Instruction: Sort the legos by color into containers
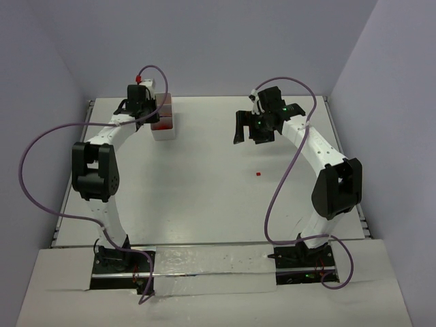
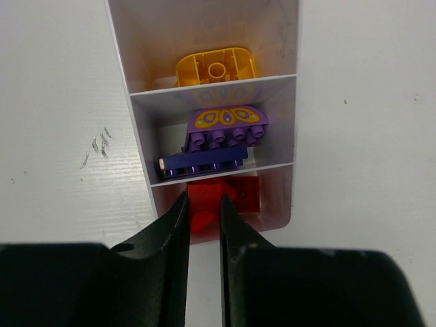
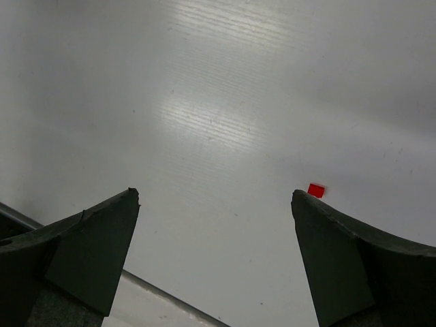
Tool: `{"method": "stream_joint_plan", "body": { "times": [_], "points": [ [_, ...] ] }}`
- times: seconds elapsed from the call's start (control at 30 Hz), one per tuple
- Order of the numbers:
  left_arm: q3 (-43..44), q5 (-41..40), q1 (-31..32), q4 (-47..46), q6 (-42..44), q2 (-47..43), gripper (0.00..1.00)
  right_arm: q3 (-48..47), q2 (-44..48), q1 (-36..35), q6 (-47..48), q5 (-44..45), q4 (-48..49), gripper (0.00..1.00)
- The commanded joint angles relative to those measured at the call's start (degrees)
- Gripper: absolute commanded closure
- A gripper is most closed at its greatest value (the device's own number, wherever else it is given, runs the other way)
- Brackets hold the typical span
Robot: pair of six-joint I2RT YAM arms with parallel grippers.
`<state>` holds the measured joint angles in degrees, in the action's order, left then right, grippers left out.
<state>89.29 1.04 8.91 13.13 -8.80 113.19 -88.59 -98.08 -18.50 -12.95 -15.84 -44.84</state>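
Observation:
The white three-compartment tray (image 2: 139, 136) holds an orange lego (image 2: 215, 68) in its far cell, purple legos (image 2: 228, 126) in the middle cell and red legos (image 2: 245, 194) in the near cell. My left gripper (image 2: 204, 197) hangs over the near red cell, its jaws narrowly apart with a red lego (image 2: 201, 219) between them. In the top view it (image 1: 154, 109) sits at the tray (image 1: 164, 133). My right gripper (image 3: 214, 194) is wide open and empty above the table. One tiny red lego (image 3: 316, 190) lies by its right fingertip and also shows in the top view (image 1: 258, 174).
The table's raised rim (image 1: 204, 97) runs along the back, close behind the tray. Purple cables (image 1: 41, 146) loop beside both arms. The right gripper (image 1: 255, 129) hovers at the back right.

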Motion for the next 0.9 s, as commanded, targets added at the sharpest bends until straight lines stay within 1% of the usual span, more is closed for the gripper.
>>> {"method": "stream_joint_plan", "body": {
  "times": [0.0,0.07,0.13,0.27,0.4,0.6,0.7,0.87],
  "points": [
    [3.34,-0.78,0.23,-0.4,-0.77,0.87,0.82,-2.9,0.7,-0.2,0.57,0.81,-0.15,0.0],
    [3.06,-0.88,0.21,-0.36,-0.74,0.85,0.82,-2.84,0.7,-0.07,0.65,0.93,-0.16,0.0],
    [2.73,-2.4,0.23,-0.69,-0.61,0.67,0.8,-2.6,0.79,-0.13,0.86,0.94,-0.16,0.0],
    [3.03,-2.4,0.23,-0.17,-0.48,0.61,0.77,-2.39,0.7,-0.13,0.89,0.85,-0.16,0.0],
    [3.17,-2.27,0.23,0.32,-0.17,0.28,0.71,-2.29,0.7,-0.13,1.0,1.15,-0.25,0.0],
    [3.51,-2.97,0.23,1.18,-0.44,-0.07,0.64,-1.93,1.31,-0.21,1.08,1.85,-0.34,0.0],
    [3.67,-2.83,0.23,1.32,-0.52,-0.47,0.57,-1.46,1.68,-0.13,1.32,2.36,-0.4,0.0],
    [4.44,-1.76,0.23,1.73,-0.36,-2.84,0.57,0.17,2.71,-0.13,3.24,4.92,-0.43,0.01]
  ]
}}
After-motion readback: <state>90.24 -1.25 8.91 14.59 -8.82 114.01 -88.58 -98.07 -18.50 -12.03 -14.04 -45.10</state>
